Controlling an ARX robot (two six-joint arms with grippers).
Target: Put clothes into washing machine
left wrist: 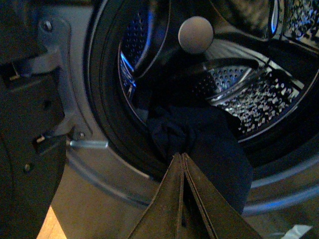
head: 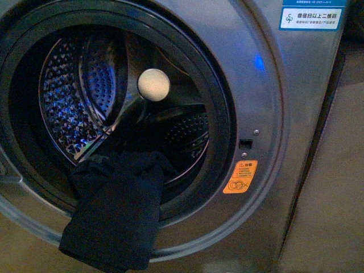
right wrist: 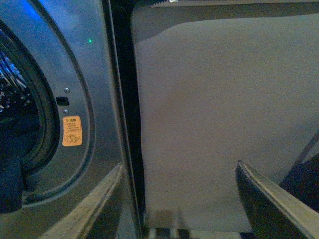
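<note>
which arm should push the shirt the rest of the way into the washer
Left. Its tool is shut right at the dark garment, which hangs over the washing machine's porthole rim, half outside. The right tool is open, off to the side, facing a plain panel.

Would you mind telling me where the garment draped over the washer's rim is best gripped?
Probably the bunched upper fold of the garment, where it crosses the door rim. Come from the front, slightly above: that bulk gives purchase and can be pushed straight into the drum, while the lower half hangs limp outside.
</note>
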